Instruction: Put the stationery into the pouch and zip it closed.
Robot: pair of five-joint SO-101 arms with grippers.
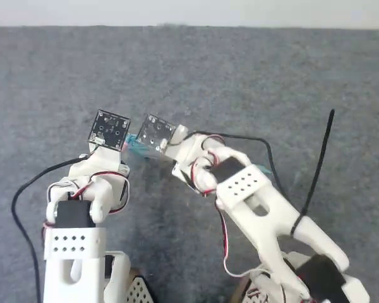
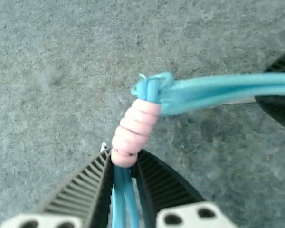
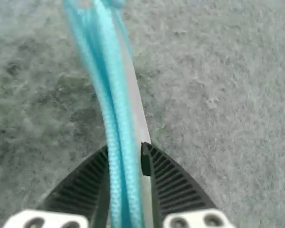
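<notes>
A teal pouch [image 1: 138, 146] hangs above the grey mat, held between the two arms. My left gripper [image 2: 122, 164] is shut on the pouch's zipper pull, a teal cord threaded through pink beads [image 2: 133, 133]. The cord meets the end of the pouch [image 2: 218, 92], which runs away from it edge-on. My right gripper [image 3: 126, 152] is shut on the pouch's thin edge [image 3: 104, 71]; one dark finger [image 2: 280, 102] of it appears in the left wrist view. In the high view both wrist camera blocks sit close together over the pouch and hide most of it.
Grey felt mat [image 1: 240, 76] covers the table on all sides of the arms. A black cable [image 1: 319, 164] rises beside the right arm. The arm bases stand at the near edge.
</notes>
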